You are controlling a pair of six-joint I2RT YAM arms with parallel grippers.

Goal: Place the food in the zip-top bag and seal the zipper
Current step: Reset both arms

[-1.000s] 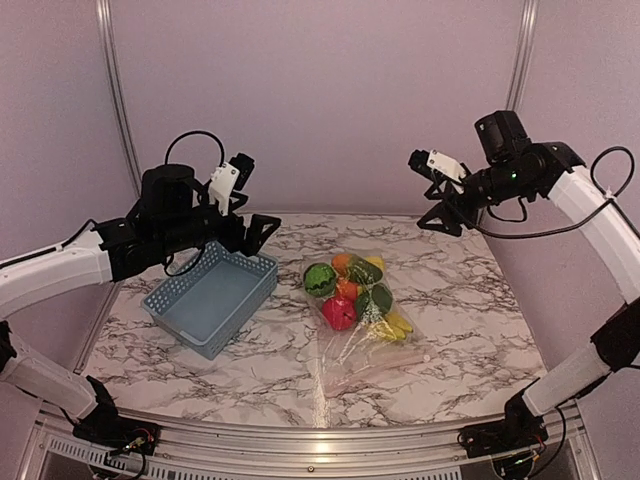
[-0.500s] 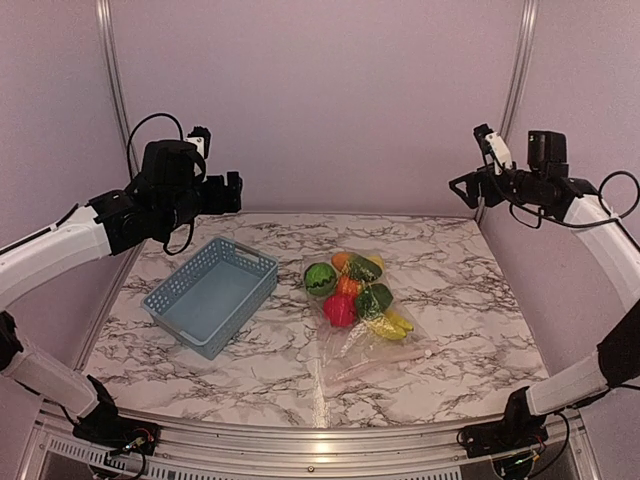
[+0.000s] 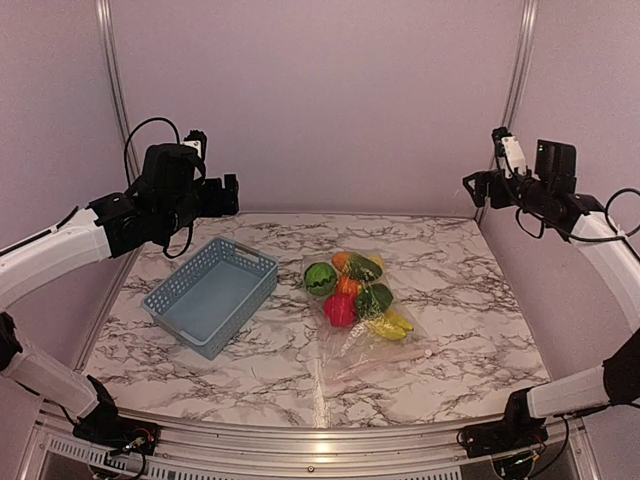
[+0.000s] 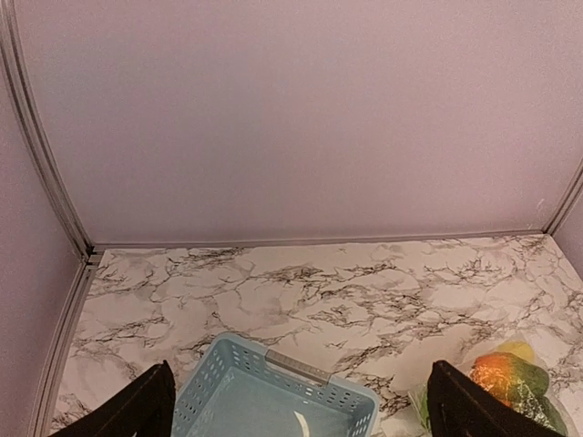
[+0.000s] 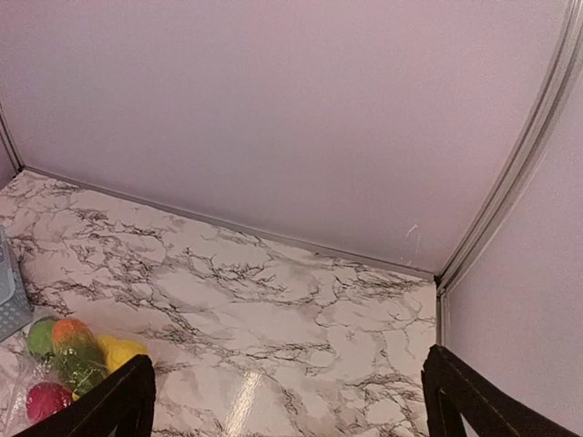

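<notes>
**Fruit bagged, zipper left to deal with**

Loading looks finished, so the closing step seems to be in hand. The small glossy toy fruits (image 3: pixel 350 290) sit bunched inside the large clear crinkly zip-top bag (image 3: pixel 345 350). The bag lies flat on the white marbled table (image 3: pixel 480 300), just right of the blue-grey slotted plastic basket (image 3: pixel 210 295). The narrow pinkish-clear zipper strip (image 3: pixel 385 362) crosses the bag's end farthest from the basket's back rim. I cannot tell whether it is pressed closed. The left fingers (image 4: pixel 137 414) and right fingers (image 5: pixel 118 410) are spread and hold nothing, well above the table. The next move probably calls for coming down onto the strip and pinching along it.
</notes>
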